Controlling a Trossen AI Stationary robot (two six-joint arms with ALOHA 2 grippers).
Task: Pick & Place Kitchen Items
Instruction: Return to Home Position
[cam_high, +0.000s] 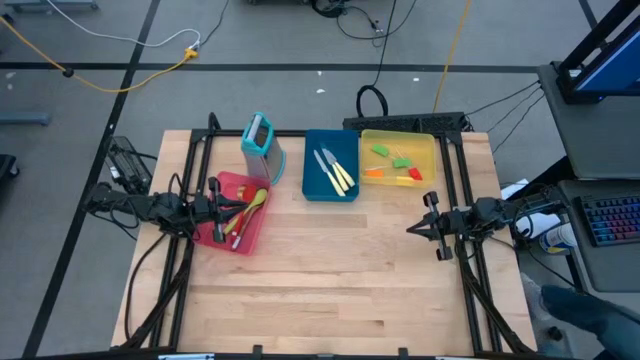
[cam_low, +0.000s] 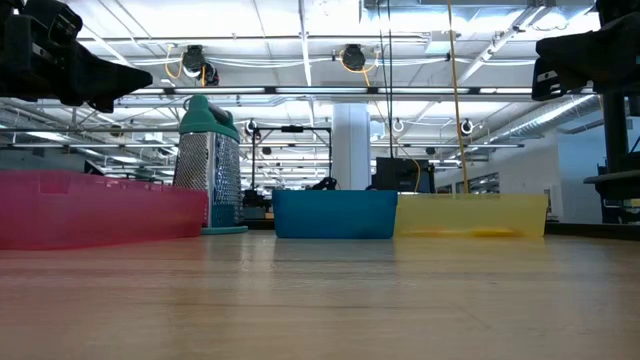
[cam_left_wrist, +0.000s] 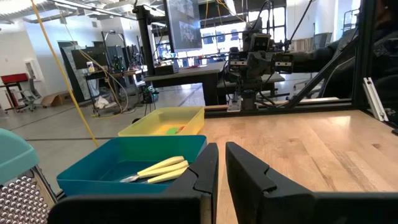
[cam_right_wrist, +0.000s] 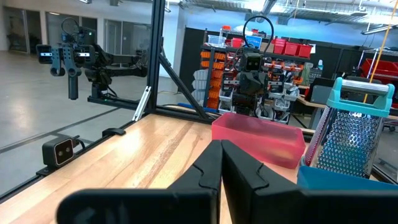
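The cream-handled knives (cam_high: 336, 173) lie in the blue tray (cam_high: 312, 186). Spatulas (cam_high: 396, 160) sit in the yellow tray (cam_high: 364, 140) just right of it, and spoons (cam_high: 246, 208) in the red tray (cam_high: 255, 238) to its left. All look light, stiff and slick, so they are best pinched mid-handle. The left claw (cam_left_wrist: 221, 150) hovers level over the red tray, narrowed to a slit and empty. The right claw (cam_right_wrist: 221, 147) hangs level over bare surface (cam_high: 330, 285), right of the blue tray, its fingers pressed together and empty.
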